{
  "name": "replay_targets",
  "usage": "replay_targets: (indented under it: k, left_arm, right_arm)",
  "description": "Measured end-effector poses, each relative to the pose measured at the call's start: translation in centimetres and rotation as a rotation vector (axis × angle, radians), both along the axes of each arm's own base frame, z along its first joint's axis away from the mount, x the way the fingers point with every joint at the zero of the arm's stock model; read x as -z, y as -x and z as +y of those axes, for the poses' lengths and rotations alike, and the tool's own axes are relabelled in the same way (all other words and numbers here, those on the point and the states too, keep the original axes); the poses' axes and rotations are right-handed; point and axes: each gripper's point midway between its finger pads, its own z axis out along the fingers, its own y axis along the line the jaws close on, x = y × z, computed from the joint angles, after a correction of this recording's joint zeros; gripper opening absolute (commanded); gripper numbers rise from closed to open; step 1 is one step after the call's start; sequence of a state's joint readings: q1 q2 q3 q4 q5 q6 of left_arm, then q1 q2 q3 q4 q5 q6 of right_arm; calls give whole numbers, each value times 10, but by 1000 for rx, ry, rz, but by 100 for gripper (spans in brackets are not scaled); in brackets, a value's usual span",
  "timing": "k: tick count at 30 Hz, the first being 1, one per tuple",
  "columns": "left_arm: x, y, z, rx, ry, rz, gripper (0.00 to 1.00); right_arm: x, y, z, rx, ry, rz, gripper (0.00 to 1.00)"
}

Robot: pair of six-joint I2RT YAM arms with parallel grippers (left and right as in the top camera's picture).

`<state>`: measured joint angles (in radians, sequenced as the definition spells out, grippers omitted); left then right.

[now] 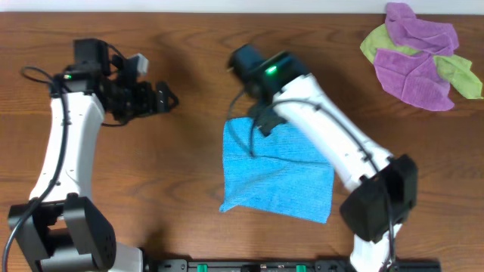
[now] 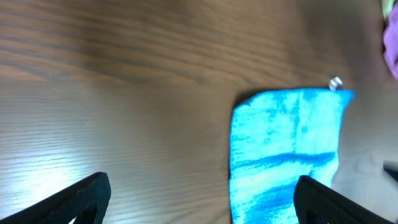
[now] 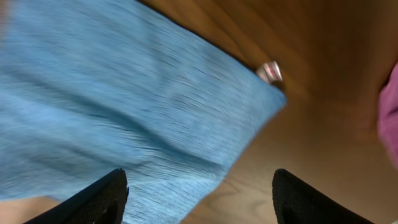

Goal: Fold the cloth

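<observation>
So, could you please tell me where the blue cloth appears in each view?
Overhead: the cloth lies lower centre, partly under the right arm.
Left wrist: the cloth sits right of centre, lower half.
Right wrist: the cloth fills the left and middle.
Shared landmark: purple cloth, at the right edge in both wrist views.

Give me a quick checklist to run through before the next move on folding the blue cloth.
1. Right gripper free of the cloth: ok, jaws apart above it, nothing pinched.
2. Left gripper open and clear: ok, over bare table beside the cloth.
3. Cloth edges lined up: cannot tell, the right arm hides its upper right part.
4. Cloth lying smooth: not ok, a crease crosses its middle and the near left corner juts out.
5. Purple and green cloths out of the way: ok, heaped at the far right corner, apart from it.
</observation>
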<state>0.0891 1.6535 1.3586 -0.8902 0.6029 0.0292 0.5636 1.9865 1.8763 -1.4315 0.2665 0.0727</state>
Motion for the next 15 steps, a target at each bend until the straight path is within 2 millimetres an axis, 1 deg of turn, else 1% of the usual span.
replay_targets:
  k: [1, 2, 3, 4, 5, 6, 7, 8, 10, 11, 13, 15]
  left_arm:
    - [6, 3, -8, 21, 16, 3, 95]
    - [11, 5, -14, 37, 29, 7, 95]
    - [16, 7, -21, 54, 41, 6, 96]
    - [22, 12, -29, 76, 51, 14, 98]
    - [28, 17, -37, 96, 57, 26, 91]
    - [33, 22, -45, 116, 65, 39, 81]
    - [38, 29, -56, 149, 70, 50, 62]
    - [42, 35, -68, 185, 72, 58, 36]
    - [43, 44, -92, 262, 72, 55, 8]
    - [43, 48, -102, 292, 70, 53, 6]
    - [46, 60, -123, 364, 44, 52, 6]
    - [48, 71, -140, 425, 16, 50, 6]
  right_arm:
    - [5, -3, -15, 46, 1, 20, 70]
    - [8, -3, -25, 76, 1, 35, 65]
    - [12, -2, -33, 100, 1, 52, 57]
    - [16, -1, -40, 122, 4, 67, 45]
    - [21, 0, -46, 146, 5, 81, 22]
    - [24, 2, -48, 152, 6, 92, 2]
    - [28, 5, -50, 160, 7, 105, 2]
    - [34, 7, -51, 164, 7, 114, 2]
    - [42, 11, -52, 166, 12, 131, 1]
    - [44, 13, -55, 169, 19, 142, 2]
    - [48, 19, -62, 187, 32, 167, 1]
    - [48, 19, -73, 219, 31, 168, 2]
